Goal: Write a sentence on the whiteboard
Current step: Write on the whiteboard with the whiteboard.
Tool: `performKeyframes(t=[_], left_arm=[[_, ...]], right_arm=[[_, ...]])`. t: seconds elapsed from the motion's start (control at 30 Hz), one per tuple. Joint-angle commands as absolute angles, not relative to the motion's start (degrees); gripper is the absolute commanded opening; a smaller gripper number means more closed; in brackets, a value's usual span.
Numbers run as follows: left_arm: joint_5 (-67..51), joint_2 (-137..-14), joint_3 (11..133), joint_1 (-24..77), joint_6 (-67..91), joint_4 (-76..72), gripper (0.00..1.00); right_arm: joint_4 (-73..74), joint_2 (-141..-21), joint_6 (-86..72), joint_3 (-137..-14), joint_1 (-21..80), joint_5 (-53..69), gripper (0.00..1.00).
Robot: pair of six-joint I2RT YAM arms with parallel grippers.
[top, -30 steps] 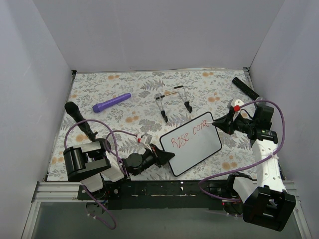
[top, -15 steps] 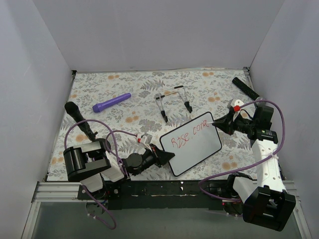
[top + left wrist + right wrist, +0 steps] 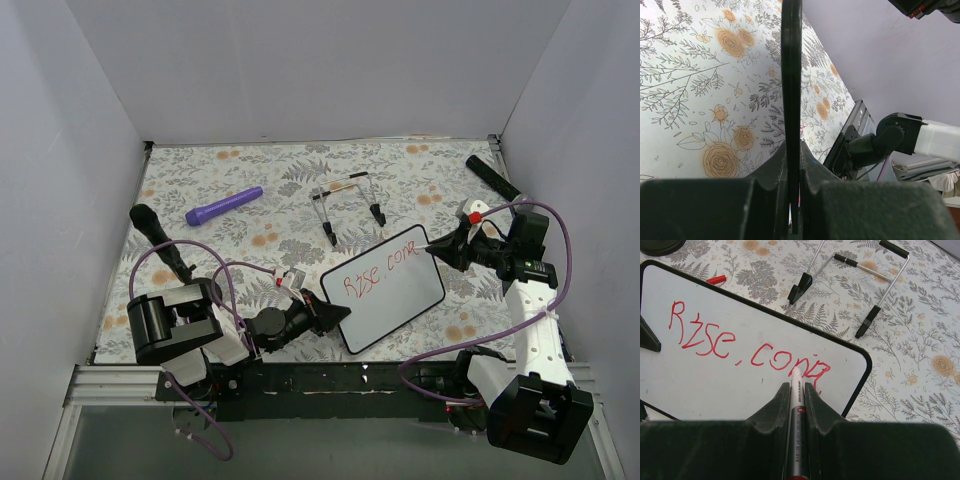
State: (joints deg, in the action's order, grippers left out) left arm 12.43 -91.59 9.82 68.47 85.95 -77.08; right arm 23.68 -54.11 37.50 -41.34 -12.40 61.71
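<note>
The whiteboard [image 3: 395, 300] lies tilted on the floral table, white with a black rim. My left gripper [image 3: 335, 313] is shut on its near-left edge. In the left wrist view the board shows edge-on [image 3: 791, 75] between the fingers of this gripper [image 3: 792, 145]. The sentence [image 3: 383, 270] is in red and reads "Rise. conq" in the right wrist view [image 3: 740, 345]. My right gripper [image 3: 443, 245] is shut on a marker [image 3: 795, 377]. The marker's tip touches the board [image 3: 715, 390] at the last letter, near its far-right corner. This gripper [image 3: 796, 389] fills the bottom of its wrist view.
A silver wire stand [image 3: 347, 205] stands behind the board and also shows in the right wrist view [image 3: 860, 270]. A purple pen [image 3: 223, 206] lies at the back left. Black cylinders lie at the left [image 3: 158, 238] and far right [image 3: 492, 178]. A red cap [image 3: 716, 279] lies beside the board.
The right gripper and marker have shifted only very slightly at the last letter. The left gripper and the board have not moved.
</note>
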Motion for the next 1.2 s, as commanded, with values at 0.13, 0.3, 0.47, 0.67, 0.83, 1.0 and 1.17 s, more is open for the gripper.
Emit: performKeyframes(t=[0.13,0.3,0.47,0.67,0.83,1.0,1.17], left_arm=[[11.6,-91.8,8.3,68.8,83.5,-88.9,0.0],[11.2,-91.8,8.7,68.8,83.4,-88.4,0.0],[10.9,-91.6,8.7,68.8,83.6,-88.2,0.0],[10.8,-91.8,8.7,68.8,83.6,-88.4,0.0],[10.6,-91.7,8.4,68.8,83.7,-88.7,0.0],[10.2,-91.8,8.5,68.8,83.4,-89.1,0.0],[9.9,-92.0,8.7,68.8,83.5,-88.8,0.0]], right_arm=[[23.6,-53.8,37.9,-40.9,-12.8,63.3,0.01],[23.5,-53.8,38.0,-40.9,-12.8,63.0,0.01],[23.5,-53.4,38.0,-40.9,-12.7,62.8,0.01],[23.5,-53.5,38.3,-41.4,-12.8,61.5,0.01],[25.6,-53.8,39.9,-43.5,-13.2,59.6,0.01],[28.6,-55.5,43.3,-46.2,-16.3,57.0,0.01],[32.9,-58.4,47.8,-47.3,-18.3,58.2,0.01]])
